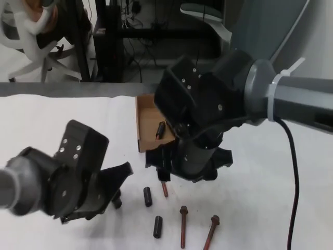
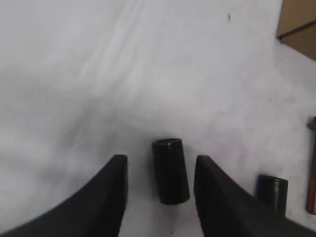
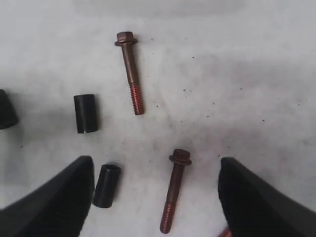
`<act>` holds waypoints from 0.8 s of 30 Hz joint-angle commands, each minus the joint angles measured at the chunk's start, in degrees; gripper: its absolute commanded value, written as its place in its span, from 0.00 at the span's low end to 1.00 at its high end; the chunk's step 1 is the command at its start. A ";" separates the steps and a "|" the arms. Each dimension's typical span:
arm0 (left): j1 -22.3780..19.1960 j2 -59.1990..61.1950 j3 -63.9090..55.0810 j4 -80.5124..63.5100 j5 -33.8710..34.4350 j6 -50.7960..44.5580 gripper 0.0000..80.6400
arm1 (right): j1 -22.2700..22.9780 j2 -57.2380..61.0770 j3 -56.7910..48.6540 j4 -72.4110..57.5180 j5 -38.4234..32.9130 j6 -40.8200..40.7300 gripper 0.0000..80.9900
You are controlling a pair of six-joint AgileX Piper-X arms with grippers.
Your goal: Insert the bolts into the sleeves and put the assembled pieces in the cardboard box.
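Observation:
A black sleeve (image 2: 170, 170) lies on the white bench between the fingers of my left gripper (image 2: 160, 160), which is open around it without touching. In the high view my left gripper (image 1: 115, 190) is low at the front left. My right gripper (image 3: 155, 173) hangs wide open above two copper bolts (image 3: 131, 69) (image 3: 174, 195) and two loose sleeves (image 3: 86, 113) (image 3: 106, 185). It holds nothing. The cardboard box (image 1: 143, 112) stands behind the right gripper (image 1: 177, 174), with two assembled pieces (image 1: 161, 128) inside.
More parts lie at the front of the bench: two sleeves (image 1: 148, 196) (image 1: 157, 226) and three bolts (image 1: 164, 188) (image 1: 183, 226) (image 1: 212, 232). A second sleeve (image 2: 271, 192) lies close beside the left gripper. The bench's far edge runs behind the box.

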 commanded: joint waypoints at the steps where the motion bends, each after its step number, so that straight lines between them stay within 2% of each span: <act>1: -0.25 2.09 -2.48 -0.68 1.23 -0.61 0.51 | -0.08 0.67 -0.07 -0.20 0.47 0.36 0.78; 3: -0.25 3.12 -3.47 -0.57 1.24 -0.26 0.51 | -0.08 1.62 -0.07 -0.20 -0.08 0.36 0.74; 17: -0.25 8.99 -4.00 4.82 -0.13 -0.92 0.50 | -1.91 1.92 -0.07 -0.26 -2.72 -4.85 0.74; 18: -0.25 8.98 -4.00 4.49 -0.13 -1.58 0.44 | -2.07 1.92 -0.07 -0.26 -2.72 -5.21 0.74; 19: -0.13 8.98 -4.00 4.08 -0.26 -1.65 0.34 | -2.18 1.92 -0.07 -0.07 -2.99 -5.39 0.74; 21: -0.13 8.98 -4.00 3.75 -0.27 -1.64 0.02 | -2.15 1.92 -0.07 0.40 -2.99 -6.16 0.74; 24: -0.13 8.98 -4.00 3.76 -0.27 0.50 0.02 | -2.15 1.92 -0.07 0.98 -2.99 -6.01 0.74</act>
